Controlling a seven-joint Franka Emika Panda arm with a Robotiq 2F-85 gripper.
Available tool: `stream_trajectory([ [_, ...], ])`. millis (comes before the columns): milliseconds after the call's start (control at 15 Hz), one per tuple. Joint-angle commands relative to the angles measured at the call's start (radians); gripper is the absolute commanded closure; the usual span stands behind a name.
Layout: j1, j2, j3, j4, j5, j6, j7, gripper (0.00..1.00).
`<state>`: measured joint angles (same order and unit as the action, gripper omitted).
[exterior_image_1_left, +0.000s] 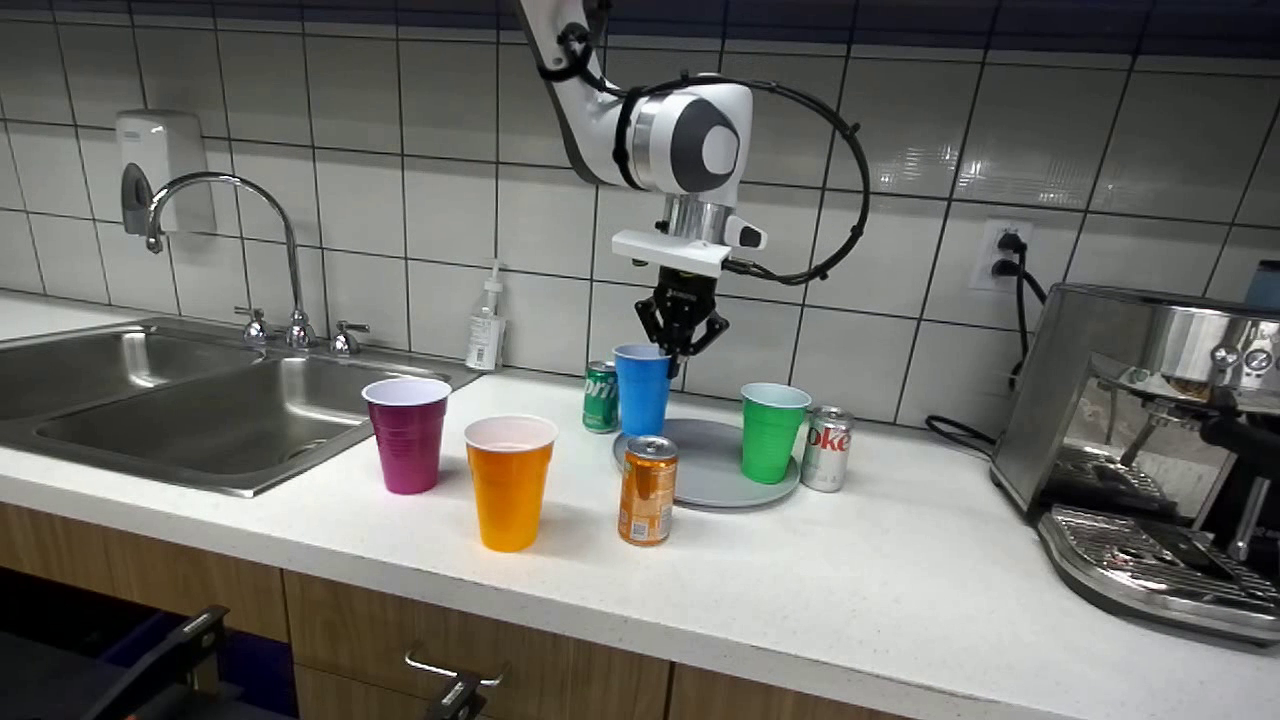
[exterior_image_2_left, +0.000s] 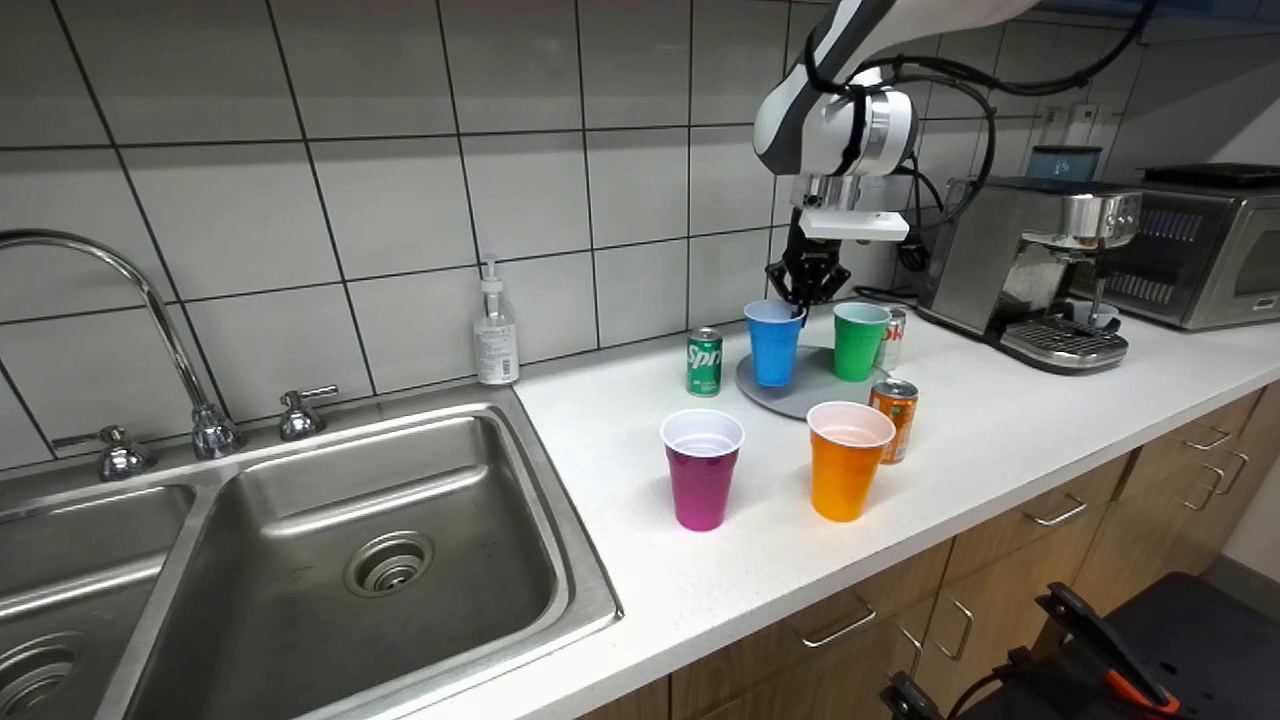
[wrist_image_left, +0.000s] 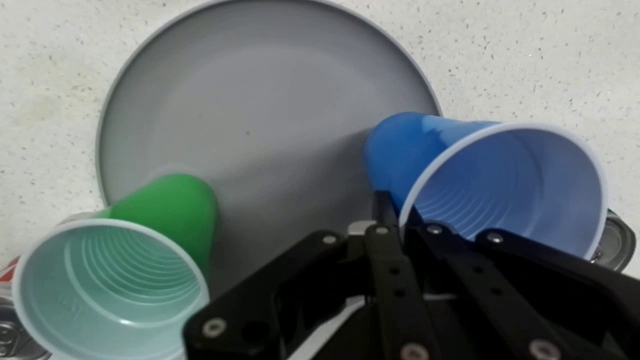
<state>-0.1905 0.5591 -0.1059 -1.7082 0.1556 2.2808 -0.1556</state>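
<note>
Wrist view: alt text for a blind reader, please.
The tool pinches the rim of a blue cup over the right edge of a gray plate; a green cup stands at left. Can tops show beside both cups.

The blue cup (exterior_image_1_left: 641, 395) looks smooth plastic, the plate (wrist_image_left: 270, 100) matt, the sink (exterior_image_2_left: 290, 570) shiny metal.
</note>
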Motion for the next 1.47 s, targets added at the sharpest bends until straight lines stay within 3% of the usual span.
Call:
stream_trajectory([
  [0,-0.018,0.048,0.000,0.096,-0.019,-0.031,0.034,0.99],
  [1400,-0.044,0.265,-0.008,0.390,-0.027,-0.097,0.101,0.99],
])
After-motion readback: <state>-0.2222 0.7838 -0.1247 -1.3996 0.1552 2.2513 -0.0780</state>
